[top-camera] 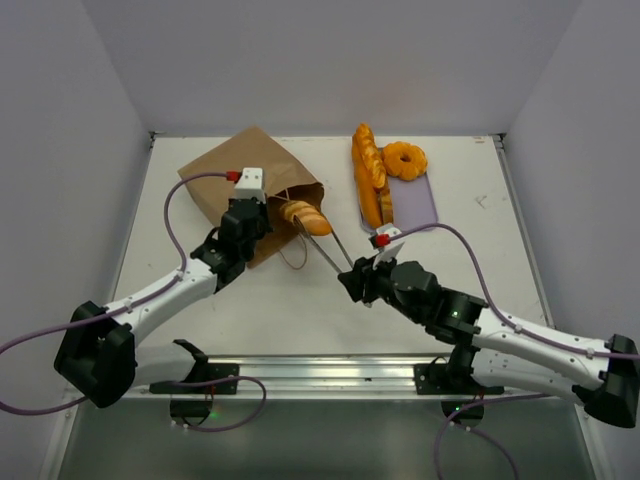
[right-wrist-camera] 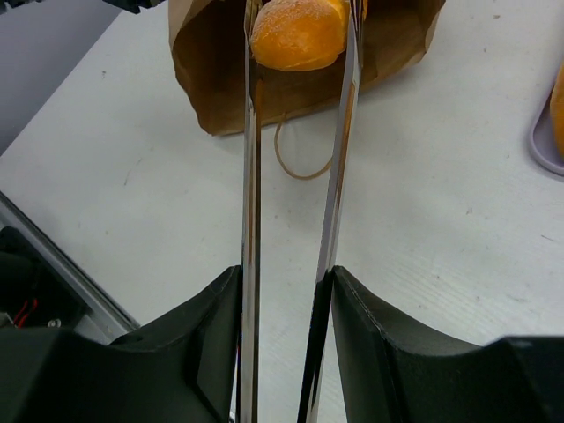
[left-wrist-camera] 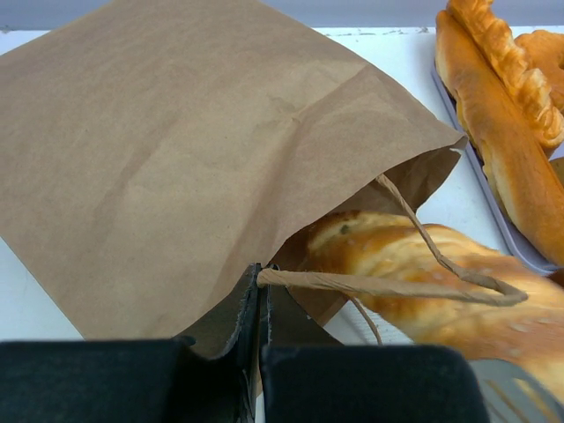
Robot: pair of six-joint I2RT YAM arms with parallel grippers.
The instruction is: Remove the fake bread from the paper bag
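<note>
Progress, judged as past the midpoint: one loaf (top-camera: 305,214) of the fake bread lay half out of the mouth of the paper bag (top-camera: 235,165), its rounded end poking toward 5 o'clock, pinched between the tips of the tongs (top-camera: 325,250). Farther back, at 1 o'clock on the table (top-camera: 480,260), the lavender tray (top-camera: 420,205) already carried several long loaves (top-camera: 368,175) and the ring piece (top-camera: 405,158). Left to do: draw this loaf clear and set it down. Whether more bread sat deeper in the bag could not be told.

Pose, near first:
- Right gripper (top-camera: 362,280) well above the table just right of centre, forearm running in from 4 o'clock. Fingers clamped on the tongs' two handle blades, squeezing them near together. Tongs aimed at 11 o'clock into the bag mouth.
- Left gripper (top-camera: 245,225) beyond it, arm reaching in from 8 o'clock. Fingers pressed together on the bag's upper lip where the cord handle (left-wrist-camera: 379,286) roots, holding the mouth open. Handle loop draped across the loaf.
</note>
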